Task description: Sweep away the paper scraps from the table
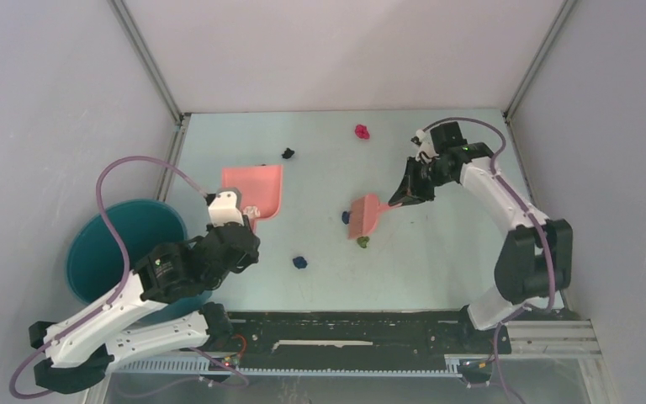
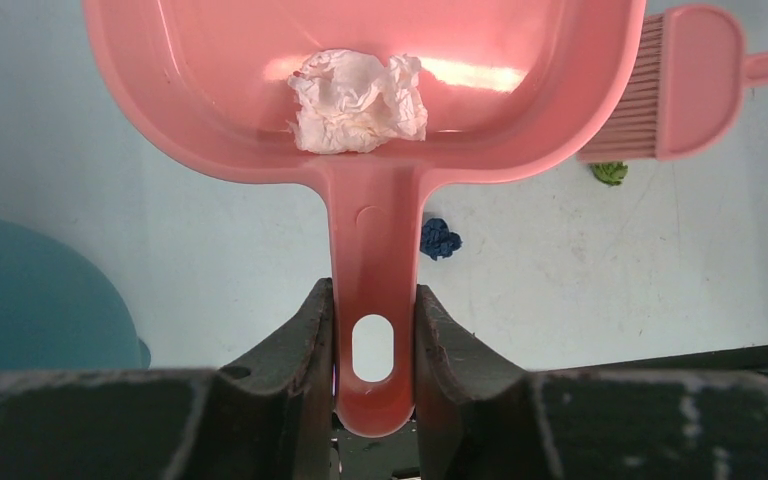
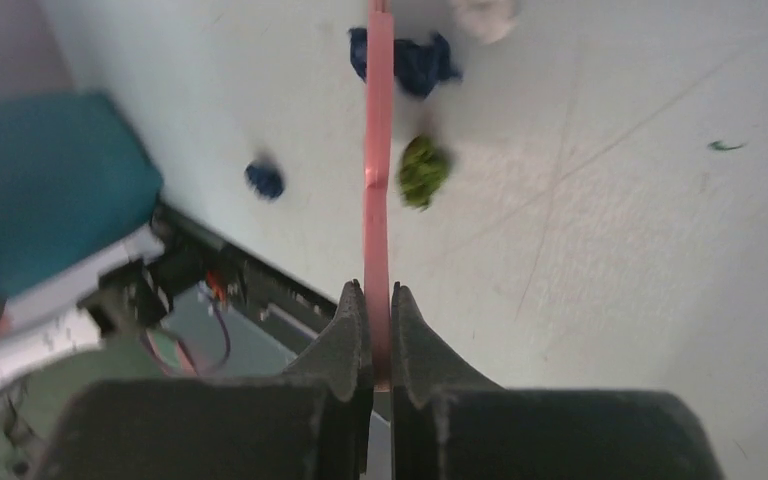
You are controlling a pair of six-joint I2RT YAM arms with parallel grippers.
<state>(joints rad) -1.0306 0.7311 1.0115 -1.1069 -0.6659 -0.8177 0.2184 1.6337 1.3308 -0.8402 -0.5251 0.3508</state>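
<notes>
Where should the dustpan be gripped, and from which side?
By the handle, near the hang hole, coming from the handle end. It is the only narrow, straight part of the dustpan; the tray looks too wide for the jaws and holds a white paper wad. The left gripper is clamped there now, one finger on each handle edge, leaving the mouth free.

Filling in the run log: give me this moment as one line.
left gripper holds dustpan | right gripper holds brush | in dustpan: white paper wad | on table: loose scraps
</notes>
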